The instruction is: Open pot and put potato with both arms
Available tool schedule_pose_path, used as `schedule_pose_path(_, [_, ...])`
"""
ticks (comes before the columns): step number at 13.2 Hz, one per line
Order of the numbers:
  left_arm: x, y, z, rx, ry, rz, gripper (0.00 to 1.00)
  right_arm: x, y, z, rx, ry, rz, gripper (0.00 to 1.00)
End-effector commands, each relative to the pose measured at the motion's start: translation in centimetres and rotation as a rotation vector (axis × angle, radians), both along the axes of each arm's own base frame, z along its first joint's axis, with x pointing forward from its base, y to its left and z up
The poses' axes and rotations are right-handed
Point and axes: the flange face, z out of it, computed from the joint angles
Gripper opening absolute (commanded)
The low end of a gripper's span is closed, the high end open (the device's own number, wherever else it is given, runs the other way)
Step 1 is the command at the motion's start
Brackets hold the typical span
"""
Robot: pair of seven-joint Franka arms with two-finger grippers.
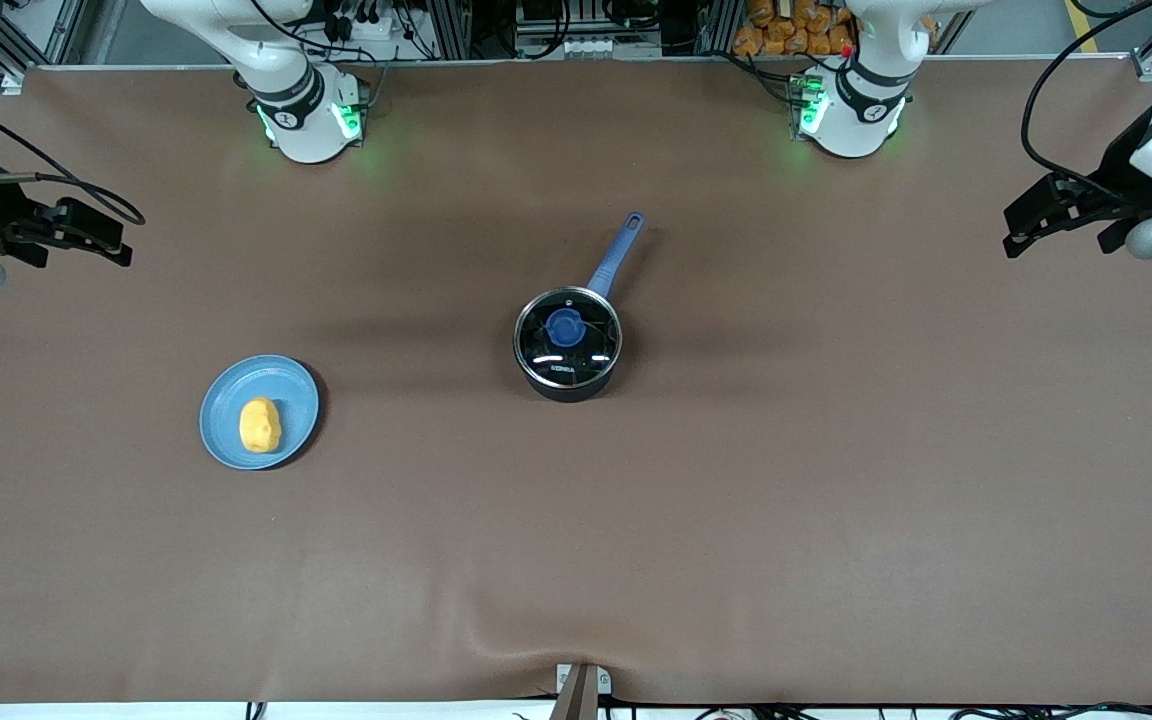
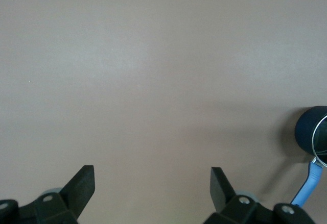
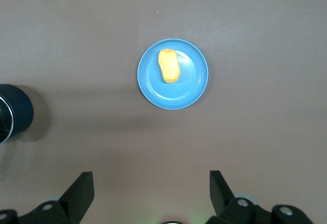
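1. Nearest the front camera, the brown worktop (image 1: pixel 576 560) was one big bare stretch right up to its edge, with a small wrinkle in the cover at the middle of that edge.
2. Next up was the light-blue plate (image 1: pixel 296 400), toward the right arm's end of the worktop. The potato (image 1: pixel 260 425) lay on it, off-center toward the plate's nearer side. Bare brown surface ringed the plate on every side, so pretty easy to get at from above.
3. A bit farther from the camera, about mid-worktop, sat the pot (image 1: pixel 568 385) with the lid (image 1: pixel 568 340) on and its blue knob dead center. The long blue handle (image 1: pixel 616 255) stuck out away from the camera, angled a little toward the left arm's end. Pot and plate were well apart, with open cover between them.
4. The right gripper (image 1: pixel 121 250) hung over the right arm's end of the worktop, close to the side edge, fingers spread wide with nothing in them. Its wrist view looked straight down on the plate and potato.
5. The left gripper (image 1: pixel 1011 240) hung over the left arm's end, near that side edge, also spread wide and holding nothing. Its wrist view was mostly bare cover, with just the pot's wall and handle at one edge.
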Motion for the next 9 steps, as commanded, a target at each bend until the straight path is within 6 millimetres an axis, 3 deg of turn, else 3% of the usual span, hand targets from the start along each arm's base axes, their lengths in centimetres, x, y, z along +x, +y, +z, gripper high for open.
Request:
schedule_pose_path(1, [-0.1,-1.7,0.3,-0.008,0.011,-0.036,1.0,-0.5,-0.1,0.1,0.018,0.006,-0.014,1.0])
schedule_pose_path(6, [0.2,-2.4,-0.4,-0.023,0.027,-0.048,1.0,-0.6,-0.2,0.0,0.018,0.012,-0.015,1.0])
schedule_pose_path(9, [1.1,-4.3,-2.7,-0.028,0.07,-0.081,1.0,-0.6,-0.6,0.0,0.018,0.012,-0.018,1.0])
